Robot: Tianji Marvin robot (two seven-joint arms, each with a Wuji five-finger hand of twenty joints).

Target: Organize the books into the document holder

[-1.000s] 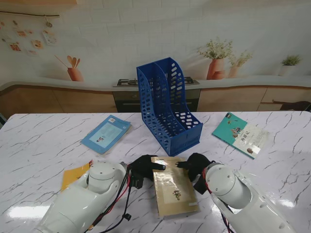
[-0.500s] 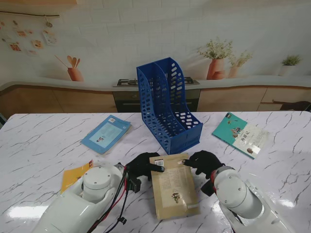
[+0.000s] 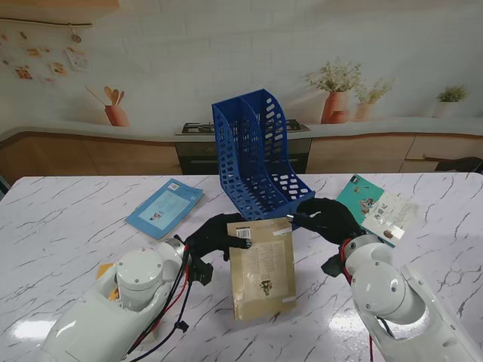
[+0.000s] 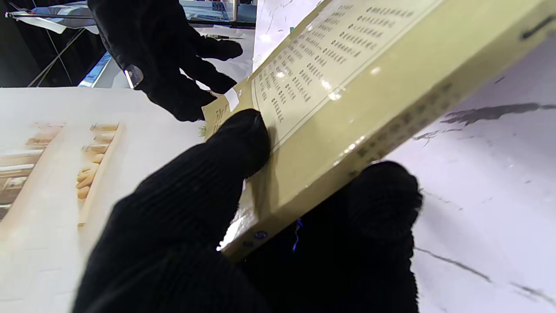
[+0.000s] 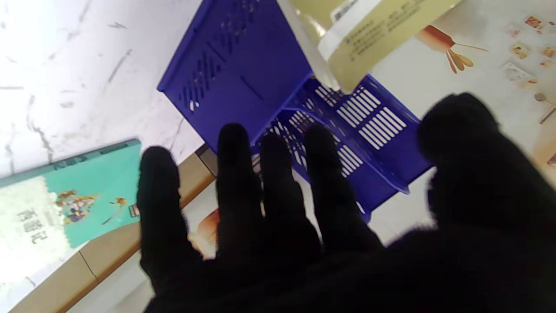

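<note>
Marble table (image 3: 68,219), tan book (image 3: 262,268), unreadable print

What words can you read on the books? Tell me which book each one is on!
"西游记": on the teal book, readable in the right wrist view.
Tan book held in the left hand: columns of Chinese print and a barcode sticker, too small to read.
Blue book: cover print too small to read.
Blue document holder: no writing visible.
</note>
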